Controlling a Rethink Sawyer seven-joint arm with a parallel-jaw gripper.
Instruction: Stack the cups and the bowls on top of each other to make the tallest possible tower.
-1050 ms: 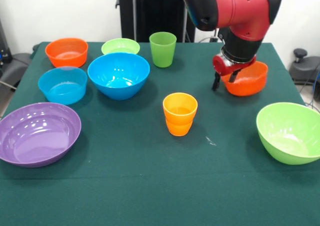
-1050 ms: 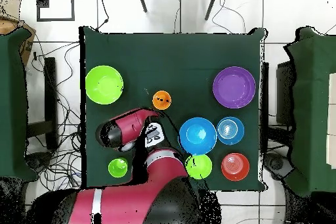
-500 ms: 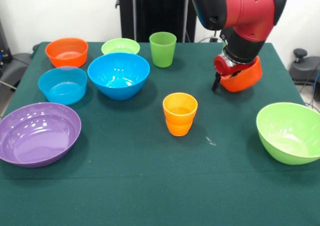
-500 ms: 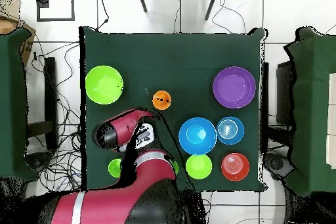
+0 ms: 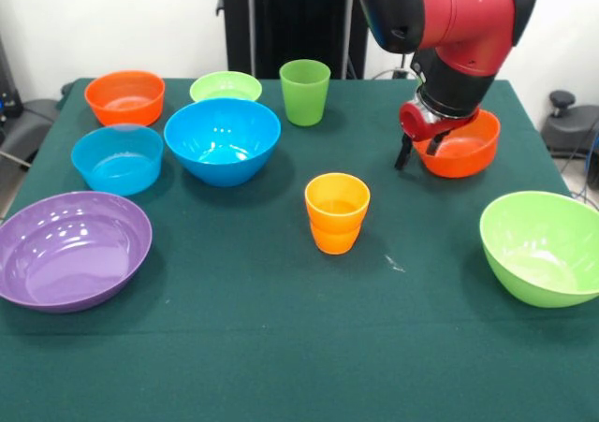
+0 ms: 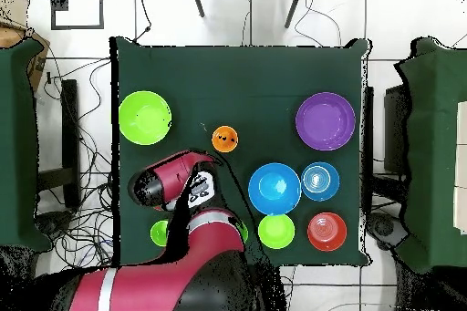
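Front view, L to R on green table (image 5: 234, 347): purple bowl (image 5: 70, 249), light blue bowl (image 5: 117, 158) w/ orange bowl (image 5: 124, 96) behind, big blue bowl (image 5: 223, 139), small lime bowl (image 5: 226, 87), green cup (image 5: 305, 92), orange cup (image 5: 337, 212) mid-table. Gripper (image 5: 421, 151) open at near rim of 2nd orange bowl (image 5: 460, 146), bowl tipped a little at table level. Large lime bowl (image 5: 543, 247) far R; no tower yet.

Front, overhead (shared: green table (image 5: 234, 347))

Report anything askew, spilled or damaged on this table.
The orange bowl at the gripper is tilted a little. Every other bowl and cup sits upright, apart, unstacked. The gripper is at the rim of the orange bowl; a small white speck lies near the orange cup.
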